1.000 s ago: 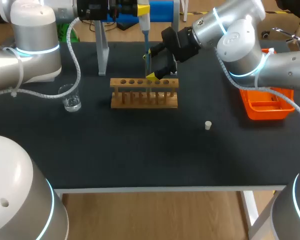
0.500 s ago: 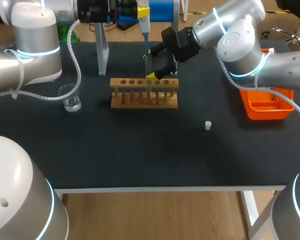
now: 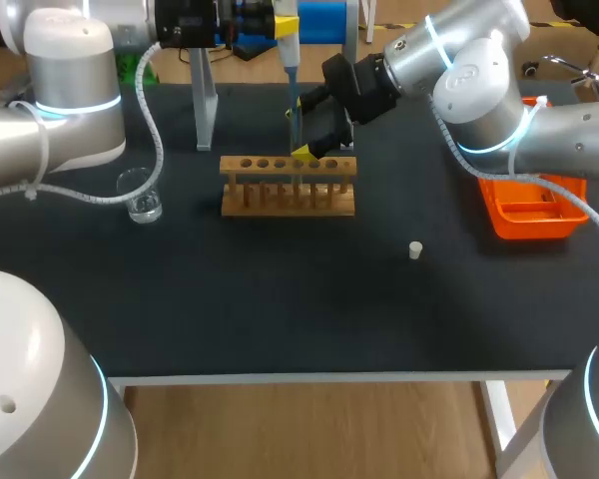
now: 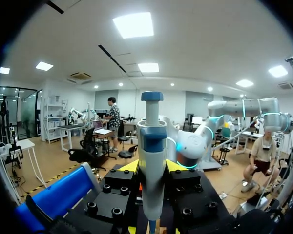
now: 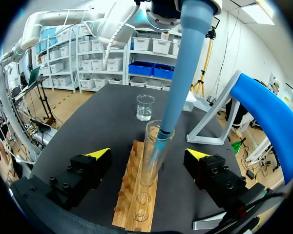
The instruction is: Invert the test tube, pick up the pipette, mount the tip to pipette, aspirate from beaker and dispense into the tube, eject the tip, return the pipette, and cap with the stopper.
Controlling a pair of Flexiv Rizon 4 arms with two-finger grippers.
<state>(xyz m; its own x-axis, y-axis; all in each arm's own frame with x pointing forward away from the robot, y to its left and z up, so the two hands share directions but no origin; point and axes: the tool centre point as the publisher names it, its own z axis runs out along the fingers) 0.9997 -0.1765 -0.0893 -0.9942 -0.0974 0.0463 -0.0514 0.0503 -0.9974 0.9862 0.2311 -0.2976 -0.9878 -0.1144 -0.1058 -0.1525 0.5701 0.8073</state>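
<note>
Left claw (image 4: 151, 168) clamping pipette (image 3: 290, 50) above rack (image 3: 289, 187). Tip (image 5: 178, 83) dipping into test tube (image 5: 154, 156) standing in rack. Right claw (image 5: 147, 154) gaping wide, flanking tube, not touching. Stopper (image 3: 415, 249) lying on desk (image 3: 280, 299), right of rack.

Black table (image 3: 280, 309). Wooden rack (image 3: 289, 203), one row of holes on top, mid-table toward the back. Orange tray (image 3: 519, 226) near the right edge. Grey stand (image 3: 206, 105) behind the rack, leftward.
</note>
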